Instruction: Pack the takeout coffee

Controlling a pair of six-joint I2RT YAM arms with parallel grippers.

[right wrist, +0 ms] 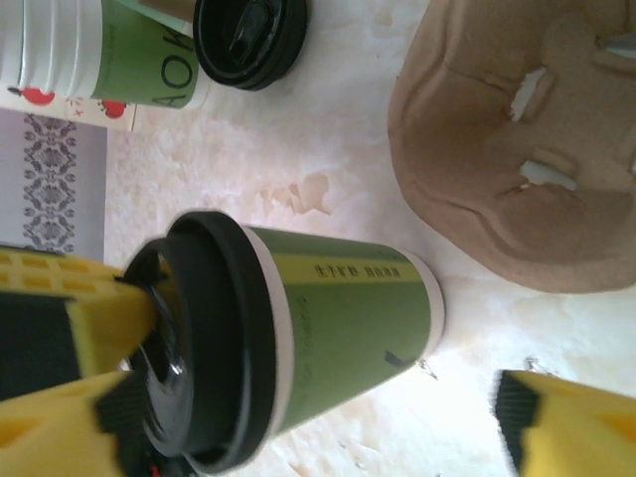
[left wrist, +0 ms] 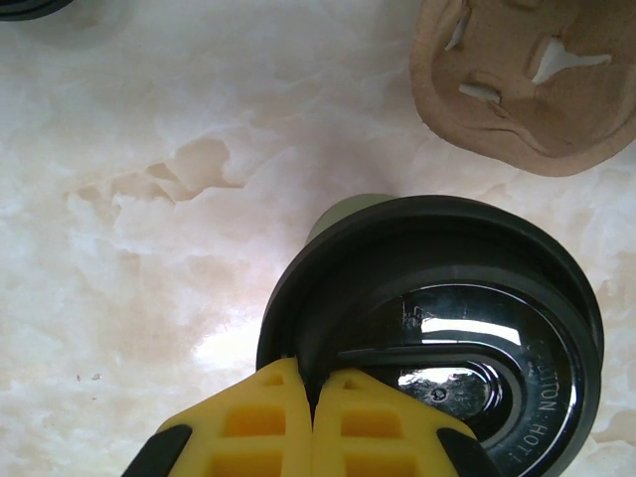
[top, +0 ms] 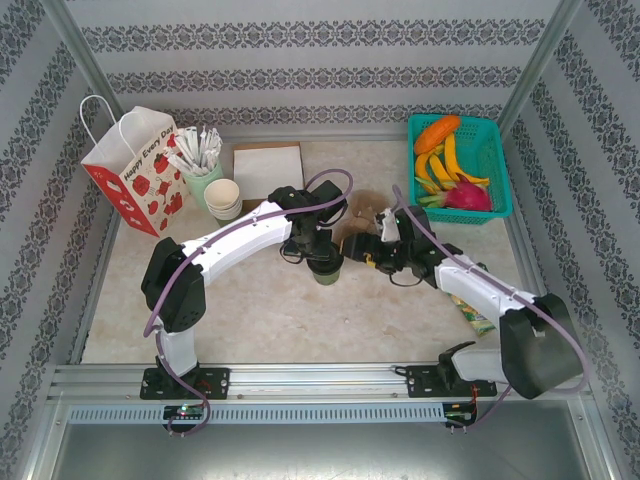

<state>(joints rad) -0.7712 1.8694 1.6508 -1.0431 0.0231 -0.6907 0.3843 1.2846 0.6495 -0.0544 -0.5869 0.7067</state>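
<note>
- Yellow pads [left wrist: 268,417] of my left pincer [left wrist: 313,412] sit nearest the lens, pressed together on the rim of the black lid [left wrist: 437,328], one inside the raised edge and one outside.
- That lid caps the takeout coffee [right wrist: 338,318], so my left pincer is clamped on the cup by its lid alone.
- From above, the coffee [top: 327,268] is mid-table between my two arms. I cannot tell whether its base rests on the marble or hangs just clear.
- My right pincer [top: 367,256] stands wide apart beside the cup. One of its fingers [right wrist: 571,417] is off past the cup's base, and nothing is held.
- A brown cardboard cup carrier [right wrist: 517,149] lies just beyond the cup, and a spare lid [right wrist: 248,40] lies farther off.
- The paper bag [top: 135,170] stands upright at the far left, well apart from the coffee.
- I judge this to be the lid-fitting step, with my left pincer on the lid and the right working at the cup.
- Next I would keep my left pincer at the lid and move the right one in beside the cup.
- A rim-only hold could pull the lid off, so any later lift should be slow.
</note>
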